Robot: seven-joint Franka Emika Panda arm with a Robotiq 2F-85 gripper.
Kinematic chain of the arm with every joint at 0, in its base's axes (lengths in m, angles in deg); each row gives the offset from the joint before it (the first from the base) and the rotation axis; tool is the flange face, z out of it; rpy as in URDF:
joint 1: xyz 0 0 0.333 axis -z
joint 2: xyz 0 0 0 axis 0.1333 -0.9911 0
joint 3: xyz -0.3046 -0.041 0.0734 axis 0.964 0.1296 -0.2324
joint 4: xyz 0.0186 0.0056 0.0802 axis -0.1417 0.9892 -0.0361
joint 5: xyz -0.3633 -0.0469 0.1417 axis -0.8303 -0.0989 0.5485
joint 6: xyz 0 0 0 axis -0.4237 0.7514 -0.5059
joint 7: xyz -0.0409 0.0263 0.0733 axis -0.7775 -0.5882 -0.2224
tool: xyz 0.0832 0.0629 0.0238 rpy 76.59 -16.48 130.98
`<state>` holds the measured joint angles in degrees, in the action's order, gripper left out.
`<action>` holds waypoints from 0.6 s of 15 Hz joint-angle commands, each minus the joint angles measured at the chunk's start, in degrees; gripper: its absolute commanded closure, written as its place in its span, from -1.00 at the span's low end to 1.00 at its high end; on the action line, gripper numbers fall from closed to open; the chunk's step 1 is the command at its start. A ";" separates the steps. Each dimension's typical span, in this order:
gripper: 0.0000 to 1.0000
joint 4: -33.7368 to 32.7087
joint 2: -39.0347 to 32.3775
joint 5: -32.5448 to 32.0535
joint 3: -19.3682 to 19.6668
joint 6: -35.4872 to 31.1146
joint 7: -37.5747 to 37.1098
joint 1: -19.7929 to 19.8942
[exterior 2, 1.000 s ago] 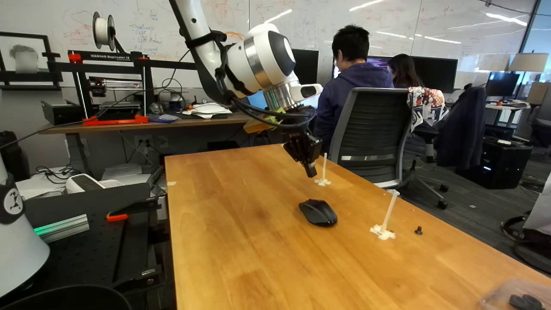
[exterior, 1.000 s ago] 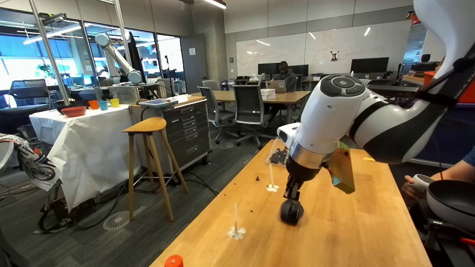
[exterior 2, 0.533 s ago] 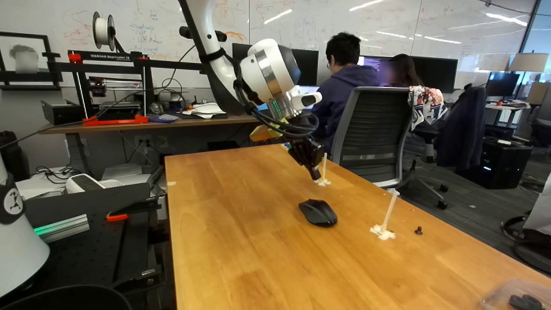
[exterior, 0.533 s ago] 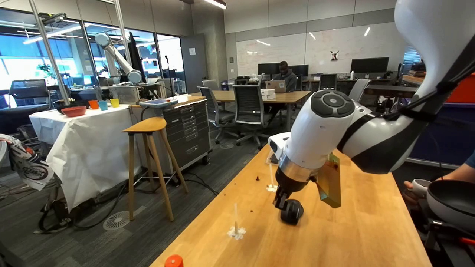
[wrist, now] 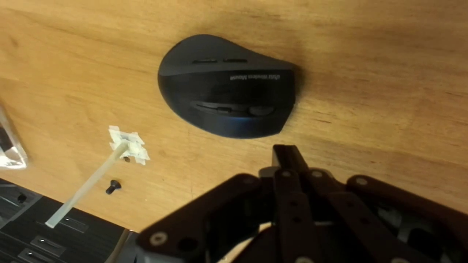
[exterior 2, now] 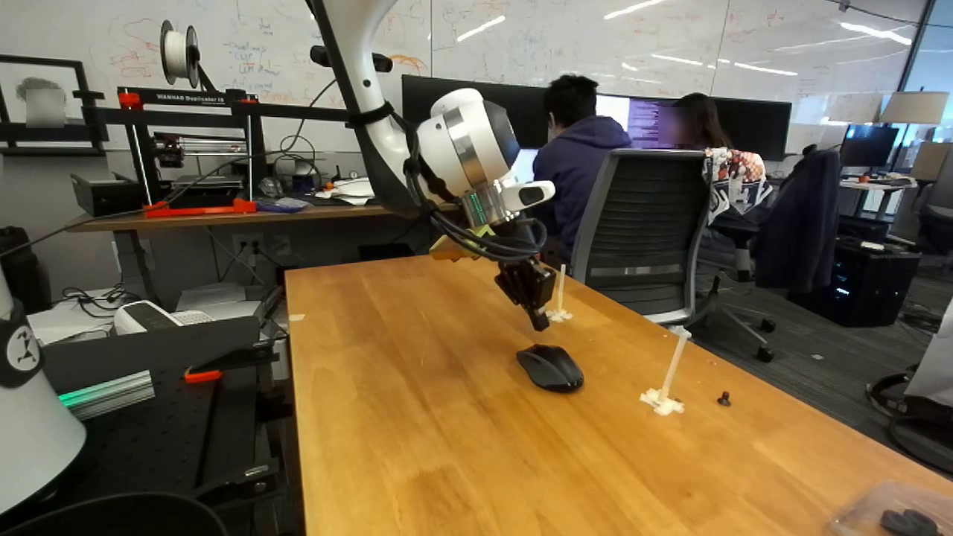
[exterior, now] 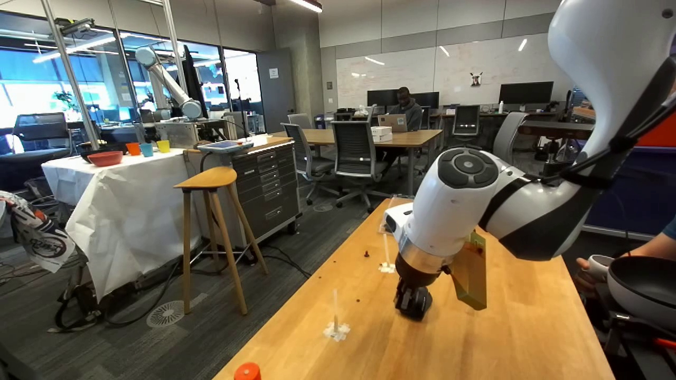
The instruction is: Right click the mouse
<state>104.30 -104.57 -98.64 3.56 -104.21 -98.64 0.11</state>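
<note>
The black mouse [exterior 2: 551, 368] lies on the wooden table [exterior 2: 417, 447]. In the wrist view the mouse [wrist: 226, 87] shows whole from above, with its scroll wheel on the side nearer my gripper [wrist: 285, 146]. The fingers are together with nothing between them. In this view the fingertips are just below the mouse's lower right corner, with a strip of table showing between. In an exterior view my gripper [exterior 2: 541, 325] is above the table, just beyond the mouse, with a small gap. In an exterior view my gripper [exterior: 405, 310] partly covers the mouse [exterior: 424, 303].
White sticks stand taped to the table, one [exterior 2: 674, 361] right of the mouse and one [exterior 2: 562, 292] behind the gripper. A dark screw [exterior 2: 724, 399] lies near the table edge. A clear box [exterior 2: 864, 514] with dark pieces and an orange-red cap [exterior: 247, 371] are farther off.
My gripper has come down, close to the table. The mouse has not moved. The seated person in purple has leaned left.
</note>
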 commanded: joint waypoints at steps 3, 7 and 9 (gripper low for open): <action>1.00 -0.97 -0.82 -1.54 1.25 -0.17 -2.19 -0.52; 1.00 -0.78 -1.09 -1.55 2.04 -0.17 -2.40 -0.45; 1.00 -0.77 -1.24 -1.58 2.43 -0.16 -2.44 -0.51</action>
<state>104.30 -105.32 -98.64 4.95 -104.21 -99.06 0.12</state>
